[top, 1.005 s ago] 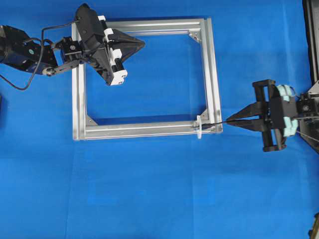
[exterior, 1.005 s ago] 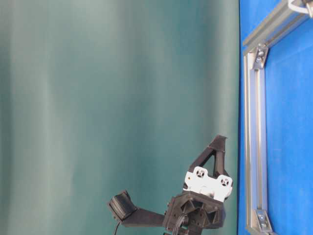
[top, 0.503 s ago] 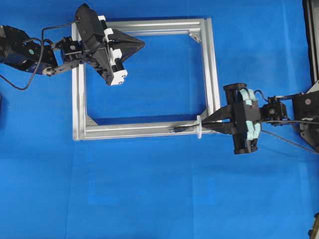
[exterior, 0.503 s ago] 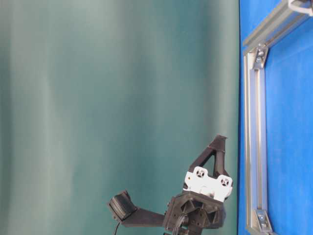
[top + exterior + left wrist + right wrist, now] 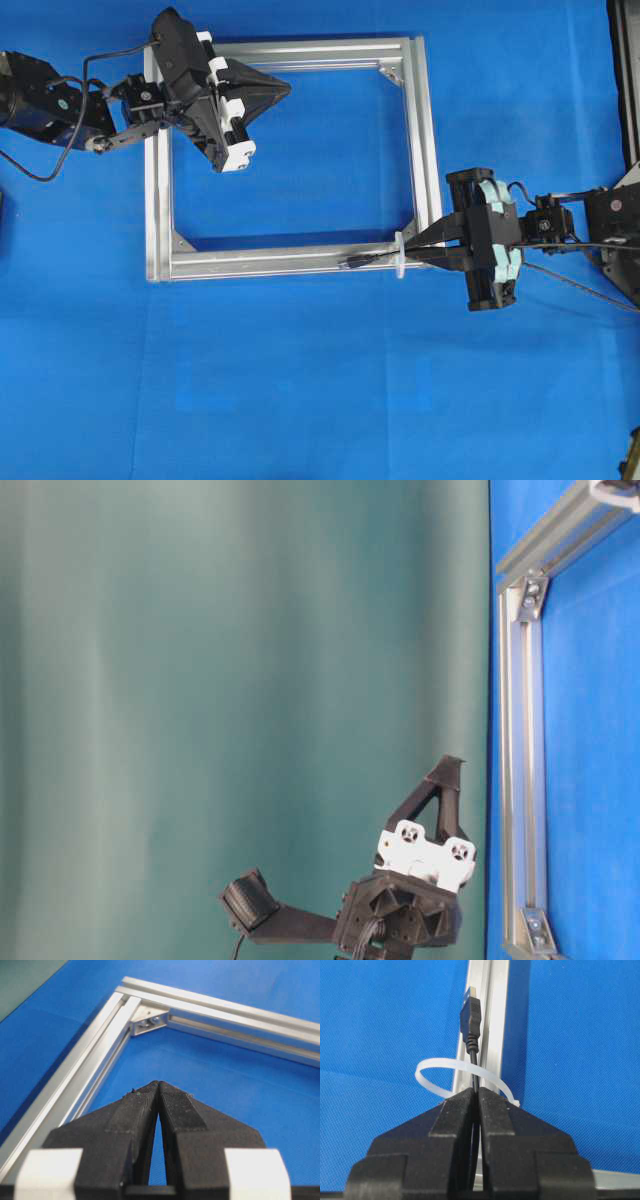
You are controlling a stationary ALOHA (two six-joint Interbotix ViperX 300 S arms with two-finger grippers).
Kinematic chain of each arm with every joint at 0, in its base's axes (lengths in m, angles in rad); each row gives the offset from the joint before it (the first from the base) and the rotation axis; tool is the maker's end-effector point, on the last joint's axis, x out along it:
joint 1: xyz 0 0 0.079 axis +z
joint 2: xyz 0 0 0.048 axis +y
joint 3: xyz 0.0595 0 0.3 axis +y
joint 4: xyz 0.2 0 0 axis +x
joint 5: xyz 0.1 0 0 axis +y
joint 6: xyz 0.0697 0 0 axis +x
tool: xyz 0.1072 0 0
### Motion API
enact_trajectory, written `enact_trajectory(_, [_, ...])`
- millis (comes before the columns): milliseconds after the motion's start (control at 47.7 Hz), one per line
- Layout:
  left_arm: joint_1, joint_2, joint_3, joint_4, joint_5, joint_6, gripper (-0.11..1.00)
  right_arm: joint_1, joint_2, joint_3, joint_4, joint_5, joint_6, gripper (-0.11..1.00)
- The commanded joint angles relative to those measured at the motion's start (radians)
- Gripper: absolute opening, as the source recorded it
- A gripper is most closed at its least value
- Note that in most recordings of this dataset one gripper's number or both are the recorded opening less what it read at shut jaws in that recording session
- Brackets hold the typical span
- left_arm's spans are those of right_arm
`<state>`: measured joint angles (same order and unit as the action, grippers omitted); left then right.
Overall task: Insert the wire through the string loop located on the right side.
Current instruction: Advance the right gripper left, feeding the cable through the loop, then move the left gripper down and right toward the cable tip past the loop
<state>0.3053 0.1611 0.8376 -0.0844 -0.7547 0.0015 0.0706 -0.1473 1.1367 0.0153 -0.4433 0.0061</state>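
My right gripper (image 5: 413,250) is shut on the thin black wire (image 5: 474,1067), its fingertips right up against the white string loop (image 5: 400,256) on the silver frame's (image 5: 300,50) front right corner. The wire runs through the string loop (image 5: 434,1068), and its dark plug tip (image 5: 471,1016) lies beyond it over the front rail, showing in the overhead view as the plug (image 5: 354,263). My left gripper (image 5: 287,90) is shut and empty, hovering inside the frame's back left corner; the left gripper (image 5: 158,1083) holds nothing.
Blue cloth covers the table under the frame. Silver corner brackets (image 5: 148,1019) sit inside the frame's corners. The right arm's cables (image 5: 580,285) trail off to the right. A green curtain (image 5: 240,680) fills the table-level view beside the left gripper (image 5: 448,768).
The right gripper moved left with the wire, carrying the plug through the string loop and along the front rail; in the last half second it barely shifted. The left arm stayed still.
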Motion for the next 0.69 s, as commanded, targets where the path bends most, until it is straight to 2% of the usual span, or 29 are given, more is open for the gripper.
enact_trajectory(0, [-0.02,-0.032,-0.008,0.003,-0.012,-0.008,0.0,0.003,-0.008,-0.006,0.0,-0.011,0.0,-0.03])
enact_trajectory(126, [-0.058,-0.032,-0.005,0.003,-0.011,-0.015,0.0,0.003,-0.008,-0.009,0.0,-0.011,0.0,-0.03])
enact_trajectory(293, [-0.146,-0.032,0.003,0.003,-0.008,-0.021,0.0,0.003,-0.008,-0.009,0.0,-0.009,-0.002,-0.03])
enact_trajectory(670, [-0.344,-0.032,0.005,0.003,-0.005,-0.091,0.0,0.003,-0.008,-0.009,0.0,-0.011,-0.003,-0.03])
